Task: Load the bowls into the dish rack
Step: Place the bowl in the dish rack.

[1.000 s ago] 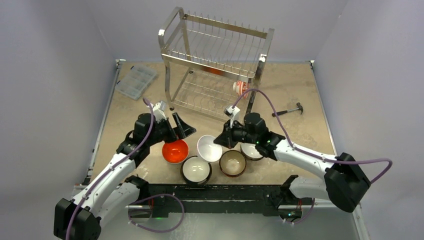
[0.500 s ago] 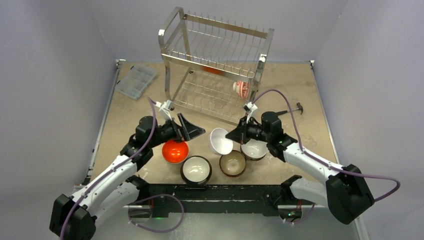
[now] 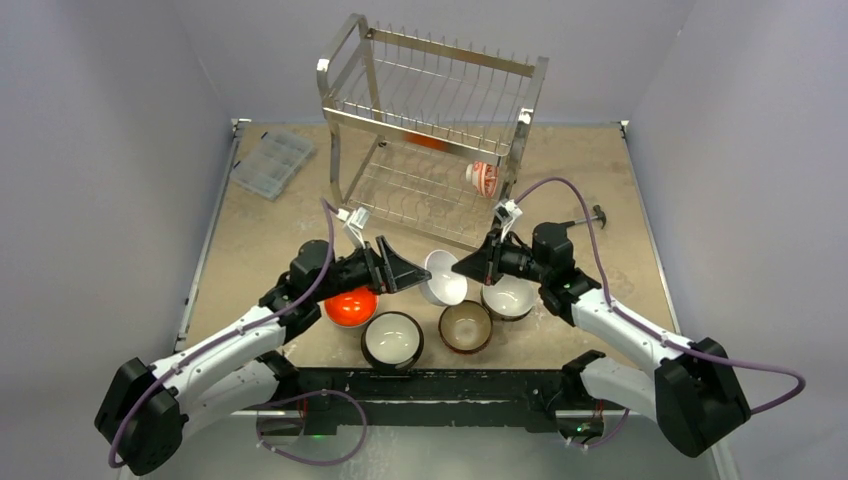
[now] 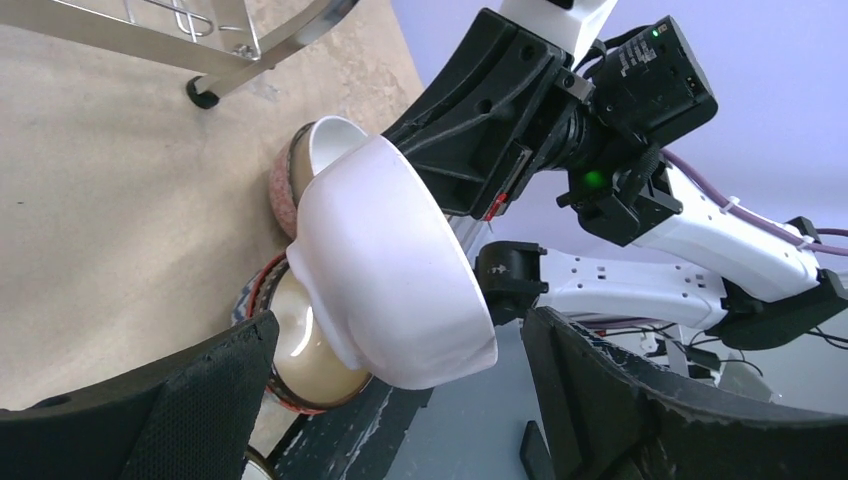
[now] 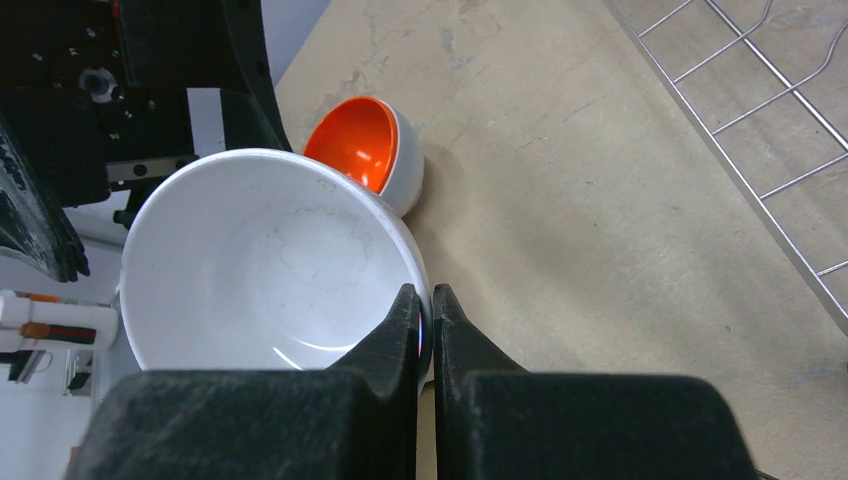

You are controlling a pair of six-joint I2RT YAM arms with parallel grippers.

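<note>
In dish rack (image 3: pixel 430 130), one patterned bowl (image 3: pixel 482 178); right gripper (image 5: pixel 427 305) pinches empty white bowl (image 5: pixel 270 260); left gripper (image 4: pixel 400 325) spread.

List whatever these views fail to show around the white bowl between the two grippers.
- Right wrist view: the rim under the right gripper, covered by its own fingers.
- Top view: part of the orange bowl, under the left arm.
- Top view: the orange thing behind the dish rack, too small to name.
</note>
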